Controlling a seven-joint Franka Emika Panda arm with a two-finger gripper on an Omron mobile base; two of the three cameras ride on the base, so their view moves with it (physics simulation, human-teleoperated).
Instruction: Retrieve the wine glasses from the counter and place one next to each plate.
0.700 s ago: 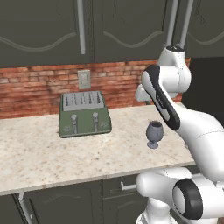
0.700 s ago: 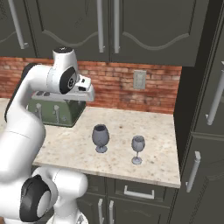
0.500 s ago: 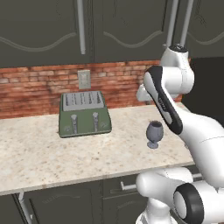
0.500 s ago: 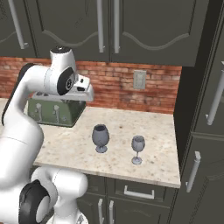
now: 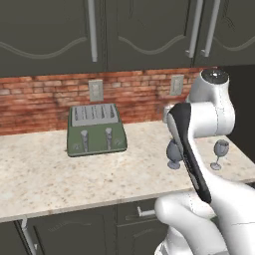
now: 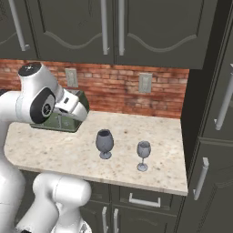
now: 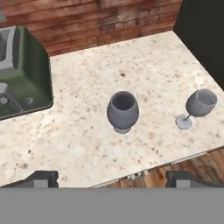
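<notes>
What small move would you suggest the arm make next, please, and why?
Probably lower the open gripper toward the squat glass. In the hand view that glass stands upright on the counter, almost centred above the fingertips and apart from the slim glass and toaster, so it looks the easier first pick.

The arm (image 5: 209,124) is glossy white, built of rounded, bulbous segments. A long dark grey strip runs down one link at centre right of the left base view. Grey round caps mark the joints. Two fingertips (image 7: 41,178) are dark grey blocks.
</notes>
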